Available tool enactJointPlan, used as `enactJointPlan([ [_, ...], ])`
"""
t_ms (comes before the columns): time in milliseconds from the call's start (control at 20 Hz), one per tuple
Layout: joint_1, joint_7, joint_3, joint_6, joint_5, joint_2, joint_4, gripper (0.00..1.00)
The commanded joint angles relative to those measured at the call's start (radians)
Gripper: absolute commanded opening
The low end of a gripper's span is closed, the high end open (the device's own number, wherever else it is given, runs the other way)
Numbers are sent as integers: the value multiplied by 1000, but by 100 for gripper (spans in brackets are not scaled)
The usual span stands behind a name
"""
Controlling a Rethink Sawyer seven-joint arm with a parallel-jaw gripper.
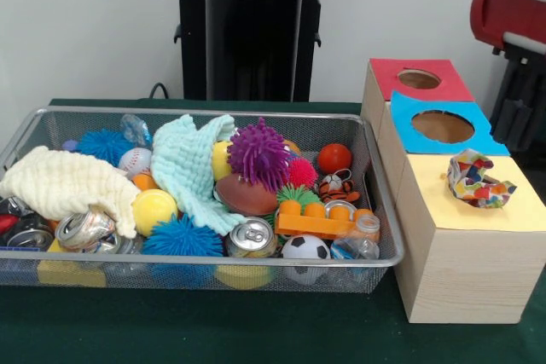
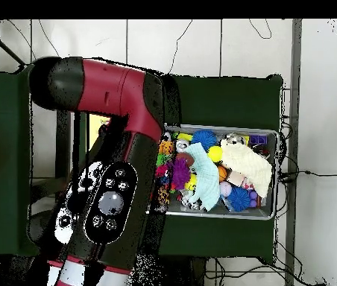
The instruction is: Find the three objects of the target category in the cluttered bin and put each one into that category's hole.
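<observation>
Crumpled multicolour wrapper point(image 1: 478, 179) lying on the yellow-topped box point(image 1: 452, 210), covering its hole, wire mesh bin point(image 1: 386, 210) sitting beside it holding cloths, balls and cans, red arm point(image 2: 115, 112) looming overhead, gripper state impossible to tell.

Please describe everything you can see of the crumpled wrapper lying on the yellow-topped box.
The wrapper is a small piece of thin, foil-like sheet, crumpled into a loose, open wad. It is white with red, yellow, blue and green patches. It rests on the yellow top of the box, towards the back, close to the blue-topped box. Nothing else touches it. No hole shows in the yellow top; the wrapper may cover it.
</observation>
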Motion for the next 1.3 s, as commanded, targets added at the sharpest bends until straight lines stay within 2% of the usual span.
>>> enactJointPlan([
  [50, -31, 117, 108, -73, -26, 49, 78, 0],
  [450, -44, 105, 118, -111, -30, 72, 75, 0],
  [900, -49, 86, 130, -148, -36, 68, 118, 0],
  [1300, -38, 70, 150, -169, -38, 27, 201, 0],
])
